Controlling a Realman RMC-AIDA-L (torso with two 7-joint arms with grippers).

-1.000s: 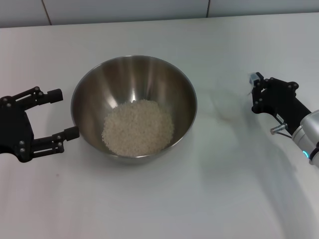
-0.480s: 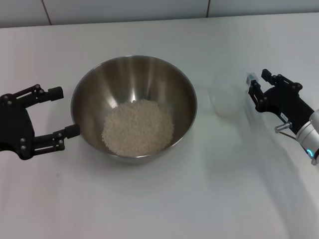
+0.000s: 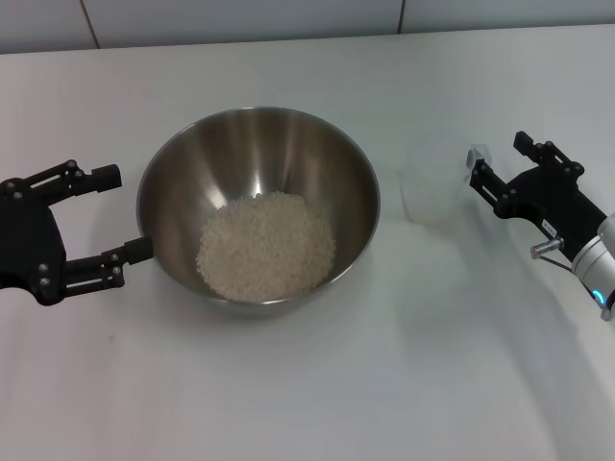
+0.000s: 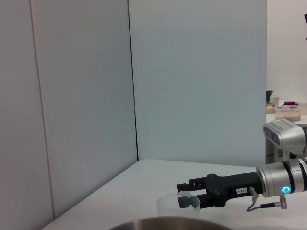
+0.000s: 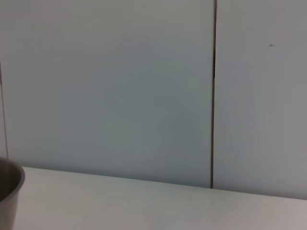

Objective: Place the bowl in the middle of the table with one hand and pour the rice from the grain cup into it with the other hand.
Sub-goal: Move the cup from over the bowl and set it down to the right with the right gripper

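Note:
The steel bowl (image 3: 183,178) stands in the middle of the white table (image 3: 317,384), with a heap of rice (image 3: 266,246) in its bottom. Right of the bowl, the clear grain cup (image 3: 432,188) stands upright on the table and looks empty. My right gripper (image 3: 498,159) is open just right of the cup, not holding it. My left gripper (image 3: 125,213) is open at the bowl's left side, fingers apart from the rim. The left wrist view shows the right gripper (image 4: 187,193), the cup (image 4: 172,207) and the bowl's rim (image 4: 163,223). The bowl's edge (image 5: 10,191) shows in the right wrist view.
A pale panelled wall (image 3: 240,19) runs along the table's far edge. Bare tabletop lies in front of the bowl and around the cup.
The right gripper has opened, leaving the grain cup standing on the table. The left gripper and the bowl have stayed put.

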